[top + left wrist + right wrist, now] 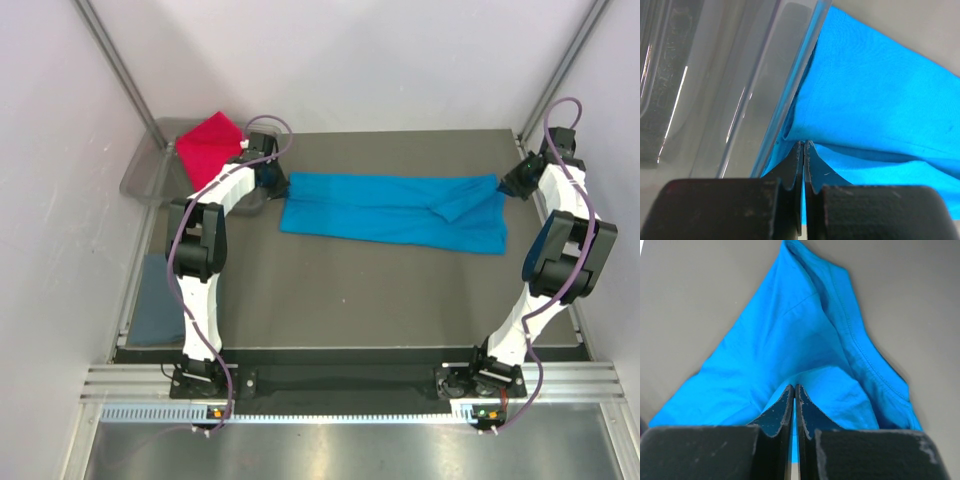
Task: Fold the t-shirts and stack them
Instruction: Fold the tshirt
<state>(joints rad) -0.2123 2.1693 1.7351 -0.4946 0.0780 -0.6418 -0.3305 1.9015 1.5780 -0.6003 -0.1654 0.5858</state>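
L arm (pixel 200 300), R arm (pixel 562 250) extended fwd, jaws pinching turquoise shirt (pixel 390 210).

Robot lab test cell, not a home or shop. Dark matte table (pixel 350 320) boxed by plain white panel walls (pixel 350 60) behind and beside it. Bare aluminium struts (pixel 115 65) rise past its far corners. Slotted aluminium rail (pixel 130 383) along its near edge carries the cabled left arm (pixel 203 300) and right arm (pixel 520 310).
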